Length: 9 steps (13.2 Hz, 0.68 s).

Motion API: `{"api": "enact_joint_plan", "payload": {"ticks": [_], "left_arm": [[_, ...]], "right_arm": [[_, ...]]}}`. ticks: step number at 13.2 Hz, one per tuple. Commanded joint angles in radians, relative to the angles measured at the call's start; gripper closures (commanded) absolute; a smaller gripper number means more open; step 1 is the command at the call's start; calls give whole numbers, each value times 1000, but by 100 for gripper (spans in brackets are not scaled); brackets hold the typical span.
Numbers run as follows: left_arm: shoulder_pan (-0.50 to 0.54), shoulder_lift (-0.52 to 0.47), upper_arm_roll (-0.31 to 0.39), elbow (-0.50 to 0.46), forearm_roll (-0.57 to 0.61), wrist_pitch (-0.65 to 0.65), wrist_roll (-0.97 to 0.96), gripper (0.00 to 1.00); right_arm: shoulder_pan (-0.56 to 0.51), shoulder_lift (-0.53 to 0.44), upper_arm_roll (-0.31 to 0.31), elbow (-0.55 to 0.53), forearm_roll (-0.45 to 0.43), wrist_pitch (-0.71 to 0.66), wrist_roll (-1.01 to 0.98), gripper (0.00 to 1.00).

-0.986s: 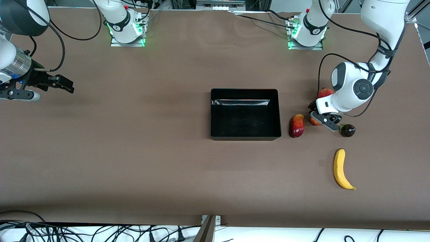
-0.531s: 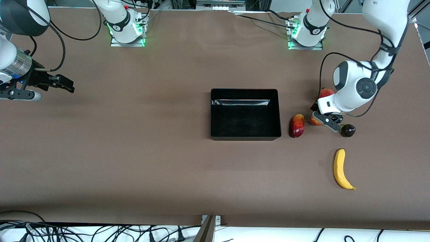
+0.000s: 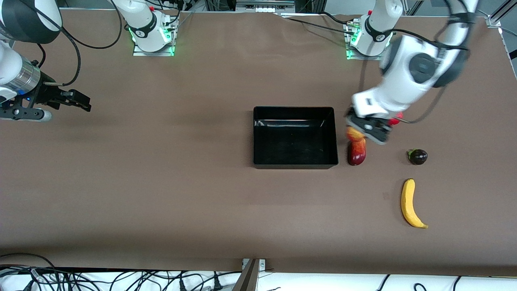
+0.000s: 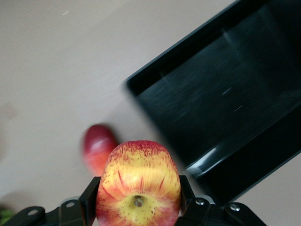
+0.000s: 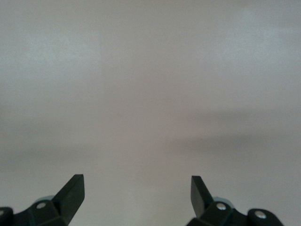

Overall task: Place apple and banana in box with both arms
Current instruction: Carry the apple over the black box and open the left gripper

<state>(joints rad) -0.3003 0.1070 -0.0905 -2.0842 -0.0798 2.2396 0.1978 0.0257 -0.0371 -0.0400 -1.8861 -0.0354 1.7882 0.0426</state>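
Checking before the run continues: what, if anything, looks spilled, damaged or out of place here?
Nothing stands out. The left gripper holds the apple over the mango beside the empty box; the banana lies intact.

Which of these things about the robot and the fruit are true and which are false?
1. The left gripper holds the small red-and-yellow mottled apple between its fingers. True.
2. The shallow glossy black plastic box already has fruit in it. False: it is empty.
3. The long curved yellow banana lies on the brown table, nearer the front camera than the small dark purple fruit. True.
4. The right gripper is carrying the banana. False: its fingers are open and empty, over bare table at the right arm's end.
5. The held apple is over the middle of the box. False: it is over the oblong dark-red mango beside the box.
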Motion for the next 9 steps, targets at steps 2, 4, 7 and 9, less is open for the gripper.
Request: {"api": "enact_joint_plan", "payload": {"ticks": [2,4,7,9], "left_arm": [[-207,266,15,243,-15,-14,-379,100],[-313,379,31,306,-15,0,-532,100],[-345,470,32,342,-14,89,-612,100],[-349,505,32,342,-15,149,-620,100]], "right_arm": [[-15,-9,14,-7,41,-10,-17,0],[-15,-6,14,-7,52,-7,-17,0],[-15,-6,14,-7,52,-24,-17,0],[-15,-3,14,-7,52,-23,-17,0]]}}
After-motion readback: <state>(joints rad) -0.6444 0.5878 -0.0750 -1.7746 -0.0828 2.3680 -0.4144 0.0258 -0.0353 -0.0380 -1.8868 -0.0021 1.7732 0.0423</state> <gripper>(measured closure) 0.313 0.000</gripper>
